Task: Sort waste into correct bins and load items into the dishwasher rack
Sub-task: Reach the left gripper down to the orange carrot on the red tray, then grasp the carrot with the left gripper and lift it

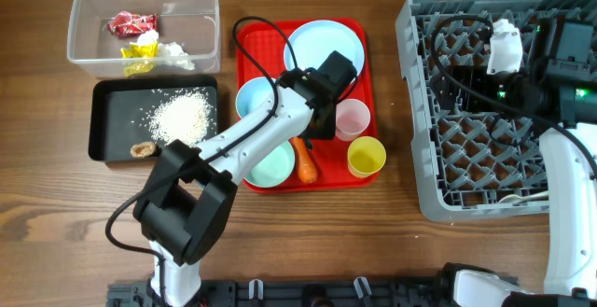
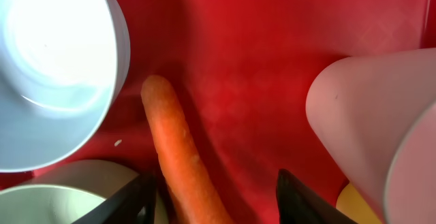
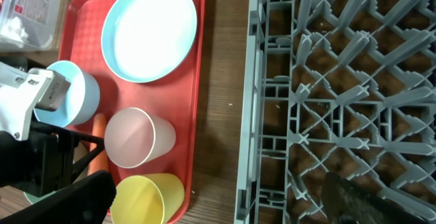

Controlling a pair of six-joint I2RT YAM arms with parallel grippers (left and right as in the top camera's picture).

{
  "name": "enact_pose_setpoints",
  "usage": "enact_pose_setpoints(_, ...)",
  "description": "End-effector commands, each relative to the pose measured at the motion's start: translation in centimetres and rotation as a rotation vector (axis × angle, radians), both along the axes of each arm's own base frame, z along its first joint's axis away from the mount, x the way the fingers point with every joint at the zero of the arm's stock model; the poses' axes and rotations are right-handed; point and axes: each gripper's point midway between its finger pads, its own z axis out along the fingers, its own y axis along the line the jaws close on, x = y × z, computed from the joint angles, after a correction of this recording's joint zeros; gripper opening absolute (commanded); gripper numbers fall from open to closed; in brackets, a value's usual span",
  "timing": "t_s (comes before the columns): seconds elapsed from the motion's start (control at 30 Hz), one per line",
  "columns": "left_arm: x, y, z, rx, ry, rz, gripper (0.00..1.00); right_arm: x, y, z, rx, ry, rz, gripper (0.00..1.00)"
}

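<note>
Left tool (image 2: 218, 198) parted astride carrot (image 2: 178, 163), nothing clamped yet; right tool (image 3: 228, 197) spread wide. Carrot off-centre: could be rolled, pink cup (image 2: 368, 115) nudged.

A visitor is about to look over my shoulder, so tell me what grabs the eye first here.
The bright red tray at mid-table stands out first, a light-blue plate on it. There the left gripper straddles an orange carrot, jaws open. At the right, a big grey rack holds no dishes.
</note>
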Motion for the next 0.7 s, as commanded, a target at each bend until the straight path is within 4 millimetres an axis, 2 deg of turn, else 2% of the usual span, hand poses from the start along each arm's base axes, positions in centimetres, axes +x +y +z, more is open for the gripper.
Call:
enact_pose_setpoints(0.0, -0.2, 0.4, -1.0, 0.014, 0.021, 0.010, 0.54, 0.0, 0.0, -0.2, 0.000, 0.010, -0.007, 1.00)
enact_pose_setpoints(0.2, -0.8, 0.9, -2.8, 0.056, 0.071, 0.012, 0.58, 0.0, 0.0, -0.3, 0.001, 0.013, -0.008, 1.00)
enact_pose_setpoints(0.5, -1.2, 1.1, -2.9, 0.059, 0.087, 0.048, 0.64, 0.0, 0.0, -0.3, 0.001, 0.014, -0.008, 1.00)
enact_pose_setpoints(0.6, -1.1, 1.1, -3.0, 0.058, 0.086, 0.048, 0.63, 0.0, 0.0, -0.3, 0.001, 0.014, -0.008, 1.00)
enact_pose_setpoints(0.67, -1.2, 1.0, -3.0, 0.054, 0.092, 0.046, 0.59, 0.0, 0.0, -0.3, 0.001, 0.014, -0.008, 1.00)
